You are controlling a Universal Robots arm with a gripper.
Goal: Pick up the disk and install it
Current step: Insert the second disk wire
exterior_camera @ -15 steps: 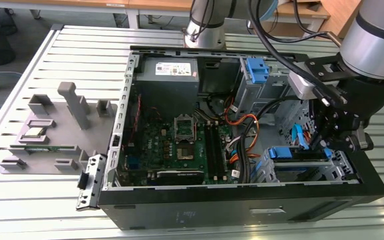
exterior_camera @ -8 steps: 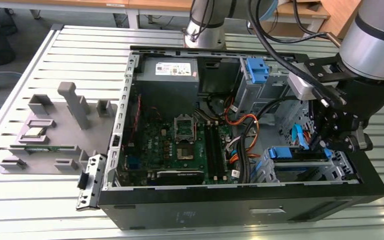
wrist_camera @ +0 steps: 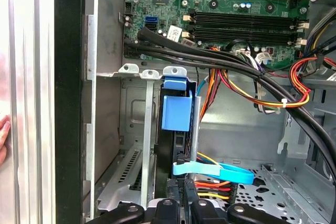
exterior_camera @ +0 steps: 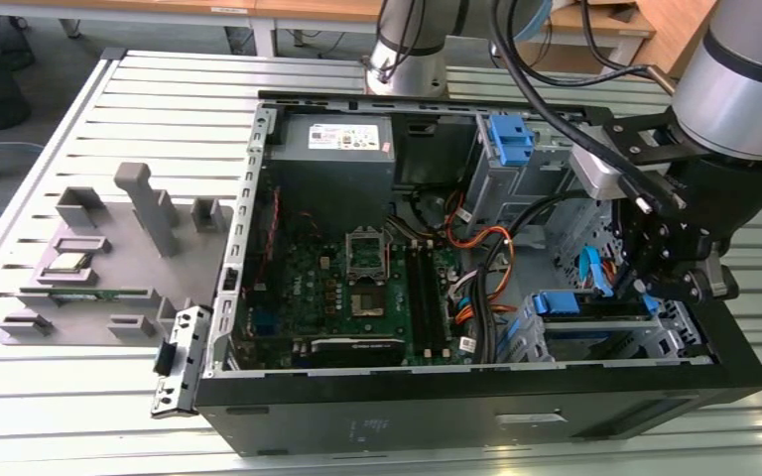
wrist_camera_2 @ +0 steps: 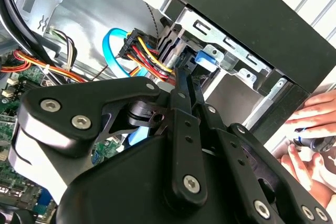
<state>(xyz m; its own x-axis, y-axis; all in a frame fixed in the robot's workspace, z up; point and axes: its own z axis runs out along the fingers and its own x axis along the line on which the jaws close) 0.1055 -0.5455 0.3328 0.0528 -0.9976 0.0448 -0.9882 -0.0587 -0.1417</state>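
The open black computer case [exterior_camera: 487, 416] lies on the slatted metal worktop [exterior_camera: 76, 397]. At the exterior view's right, the black pincer [exterior_camera: 673, 283] reaches into the case's near-right drive bay, its fingers [wrist_camera_2: 184, 103] narrowed around the blue-bracketed disk [wrist_camera: 176, 111], which stands seated in the bay. Farther left lies the green motherboard [exterior_camera: 354, 288].

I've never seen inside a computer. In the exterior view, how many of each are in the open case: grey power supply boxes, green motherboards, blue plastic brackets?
Grey power supply box: 1
Green motherboard: 1
Blue plastic brackets: 2
Total: 4
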